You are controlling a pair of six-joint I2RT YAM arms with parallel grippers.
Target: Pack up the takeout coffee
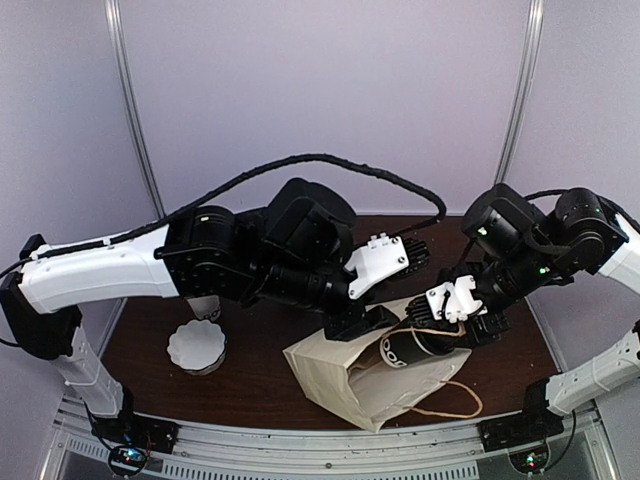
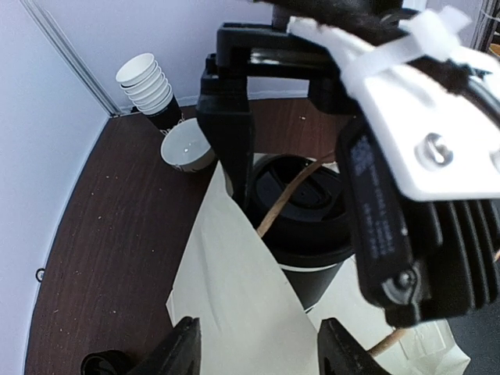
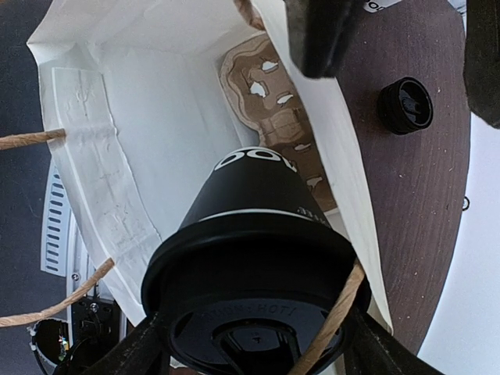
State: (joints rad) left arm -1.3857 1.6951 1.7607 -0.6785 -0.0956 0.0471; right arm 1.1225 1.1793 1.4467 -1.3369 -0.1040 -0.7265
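**Takeout coffee (image 1: 405, 350) being held in the mouth of the paper bag (image 1: 335, 385)**

Top view: the right gripper (image 1: 440, 338) is clasping the takeout coffee at its lidded end. The cup is tilting with its base pointing into the open bag on the dark surface (image 1: 260, 375). The left gripper (image 1: 362, 322) is reaching over the bag's upper edge.

Left wrist view: the left gripper's fingers (image 2: 181, 348) are standing well apart, open, with the bag's white wall passing between them. Ahead, a twine handle (image 2: 277, 207) is crossing the cup's domed lid. A stack of lidless cups (image 2: 144, 78) is leaning near the far wall.

Right wrist view: the right gripper's fingers (image 3: 144, 348) are pressing on either side of the black lid. The dark cup body is pointing into the bag's interior, toward a brown cardboard insert (image 3: 266, 101). A small black round object (image 3: 406, 105) is lying on the surface outside the bag.
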